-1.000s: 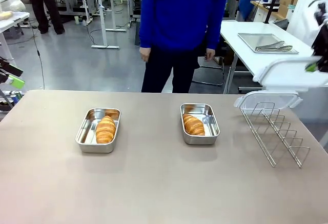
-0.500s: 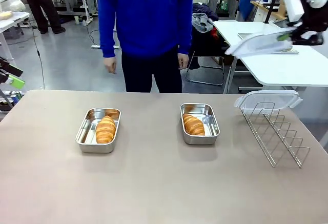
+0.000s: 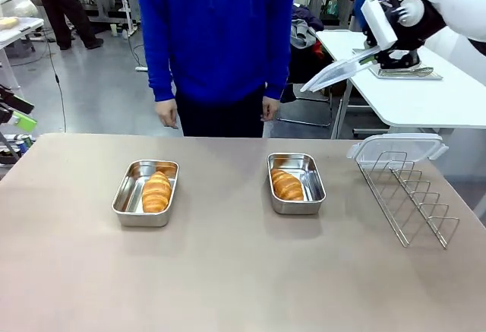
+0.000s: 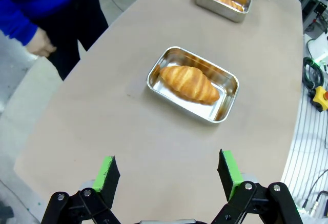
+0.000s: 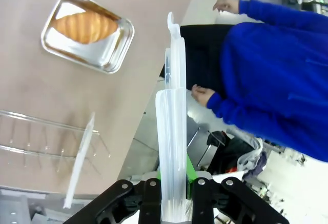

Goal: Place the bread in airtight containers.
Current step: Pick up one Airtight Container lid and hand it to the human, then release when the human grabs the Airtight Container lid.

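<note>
Front view: the table point(image 3: 228, 286) bears 2 open tins, the left tin point(image 3: 124, 195) and right tin point(image 3: 317, 188), both below the high right gripper point(image 3: 377, 58), which is clamped on a clear lid point(image 3: 334, 74). Each tin holds 1 roll: left roll point(image 3: 156, 192), right roll point(image 3: 286, 185). The left gripper point(image 4: 169, 175) gapes, with the left tin ahead of it.

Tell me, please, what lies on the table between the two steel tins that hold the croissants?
Nothing: in the front view the stretch of table between the left tin and the right tin is bare.
</note>
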Controlling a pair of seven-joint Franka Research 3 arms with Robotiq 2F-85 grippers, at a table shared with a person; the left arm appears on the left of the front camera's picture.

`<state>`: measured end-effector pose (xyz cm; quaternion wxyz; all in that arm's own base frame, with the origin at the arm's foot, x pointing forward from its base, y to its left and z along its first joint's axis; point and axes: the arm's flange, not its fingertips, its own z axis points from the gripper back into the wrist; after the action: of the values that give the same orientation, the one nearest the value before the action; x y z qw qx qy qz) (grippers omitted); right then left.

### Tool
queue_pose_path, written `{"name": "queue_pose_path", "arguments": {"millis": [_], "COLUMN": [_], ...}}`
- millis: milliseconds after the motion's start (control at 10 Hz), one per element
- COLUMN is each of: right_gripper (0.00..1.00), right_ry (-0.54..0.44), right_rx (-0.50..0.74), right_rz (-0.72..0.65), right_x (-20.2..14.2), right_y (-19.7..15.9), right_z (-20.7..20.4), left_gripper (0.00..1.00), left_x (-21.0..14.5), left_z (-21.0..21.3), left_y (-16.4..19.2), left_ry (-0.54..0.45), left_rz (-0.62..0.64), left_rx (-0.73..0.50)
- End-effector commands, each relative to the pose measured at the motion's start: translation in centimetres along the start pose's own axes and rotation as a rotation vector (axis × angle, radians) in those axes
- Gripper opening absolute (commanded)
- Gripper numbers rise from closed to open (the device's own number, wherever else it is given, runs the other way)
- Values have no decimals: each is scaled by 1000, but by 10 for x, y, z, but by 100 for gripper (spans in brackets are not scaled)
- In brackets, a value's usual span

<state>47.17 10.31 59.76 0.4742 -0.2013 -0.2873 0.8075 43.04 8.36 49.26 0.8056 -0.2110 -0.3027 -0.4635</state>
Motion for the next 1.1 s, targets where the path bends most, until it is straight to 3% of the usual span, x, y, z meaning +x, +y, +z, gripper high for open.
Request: {"name": "queue_pose_path", "arguments": {"millis": [0,200,300,1000], "right_gripper": [0,0,0,0], "right_ry": [-72,-62,-47,-47], "right_rx": [-19,-23,-13,-13], "right_rz": [13,-34,-5,-5], "right_x": [-18,-23,-7,-7], "right_y": [-18,-18,-14,-14], "right_z": [1,3,-6,-6], "left_gripper": [100,100,100,100], "left_x": [0,0,0,0], "left_z": [2,2,2,2], "left_y": [-1,-1,-1,-1], "left_ry": [-7,-7,-7,-7], "left_rz": [-21,-21,-21,-21], "left_rx": [-9,-9,-9,-9]}}
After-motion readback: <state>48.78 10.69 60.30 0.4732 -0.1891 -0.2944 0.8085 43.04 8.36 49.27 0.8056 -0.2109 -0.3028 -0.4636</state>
